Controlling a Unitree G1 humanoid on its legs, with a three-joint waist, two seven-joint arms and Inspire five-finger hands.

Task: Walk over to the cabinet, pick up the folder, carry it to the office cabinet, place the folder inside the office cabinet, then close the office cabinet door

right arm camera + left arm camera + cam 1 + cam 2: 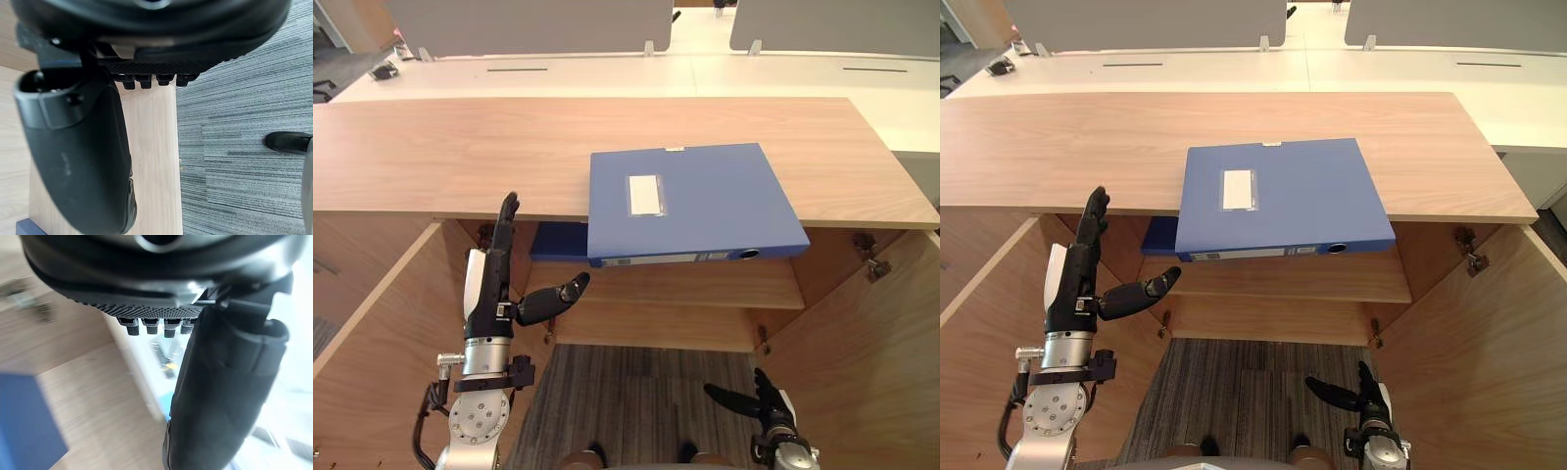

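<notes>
Wooden cabinet top under blue folder, grey carpet below; left hand, right hand straight-fingered, empty.

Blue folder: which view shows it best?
The left eye view: the whole folder lies flat on the cabinet top, its front edge overhanging. The right eye view shows the same. Each wrist view catches a blue patch, perhaps this folder.

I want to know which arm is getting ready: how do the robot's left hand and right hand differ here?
The left hand is raised before the open cabinet, fingertips near its top's edge; the right hand hangs low over the carpet. The left hand is close to the blue folder and its overhanging near edge, not gripping it; the right hand is well below the folder. Both are open, thumbs spread inward, holding nothing.
</notes>
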